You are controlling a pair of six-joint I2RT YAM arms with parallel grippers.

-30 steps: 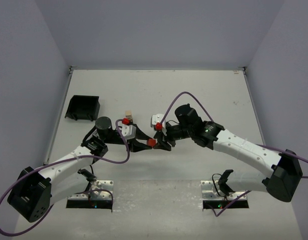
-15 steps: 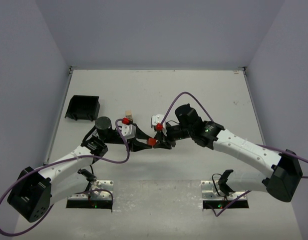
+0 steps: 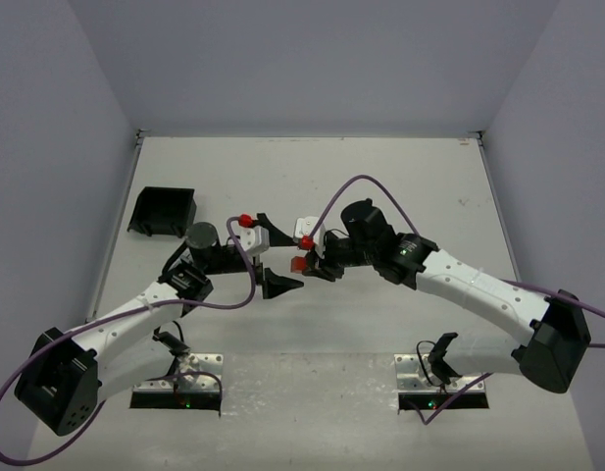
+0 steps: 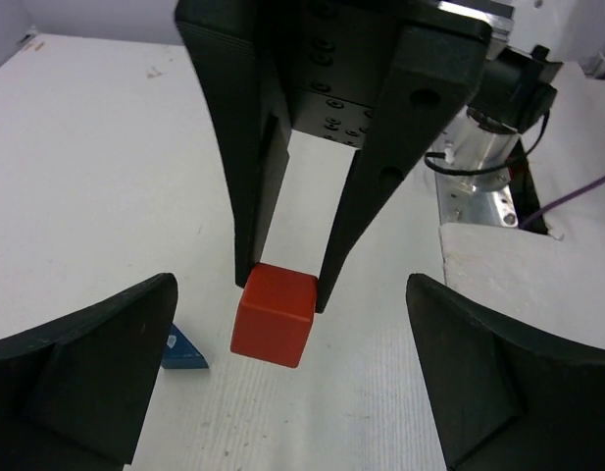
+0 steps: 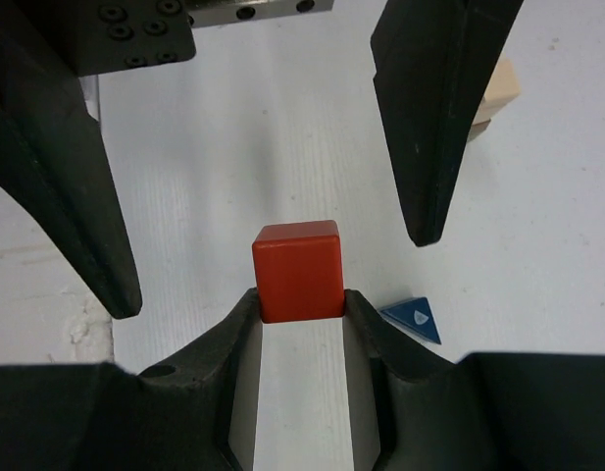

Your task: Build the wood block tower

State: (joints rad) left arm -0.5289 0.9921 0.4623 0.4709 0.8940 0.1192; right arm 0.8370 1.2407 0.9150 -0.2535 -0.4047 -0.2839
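Note:
Three pieces of the wood block tower show. The red cube (image 5: pixel 297 267) (image 4: pixel 275 316) (image 3: pixel 299 263) is pinched between the fingertips of my right gripper (image 5: pixel 299 299) (image 3: pixel 305 263), which is shut on it. My left gripper (image 4: pixel 290 294) (image 3: pixel 290 259) stands wide open around the cube, its fingers (image 5: pixel 434 128) well apart from it on both sides. The blue wedge (image 5: pixel 412 319) (image 4: pixel 184 350) lies on the table well below the cube. One tan cube (image 5: pixel 498 93) sits farther off, partly hidden behind a left finger.
The black tray (image 3: pixel 163 211) stands at the far left of the white table (image 3: pixel 400 186). Both arms meet near the table's middle, their cables looping above them. Grey walls close the table in at the back and sides.
My left gripper has opened and let go of the red cube, which now stays in the right gripper alone. Both grippers have shifted slightly toward the far side.

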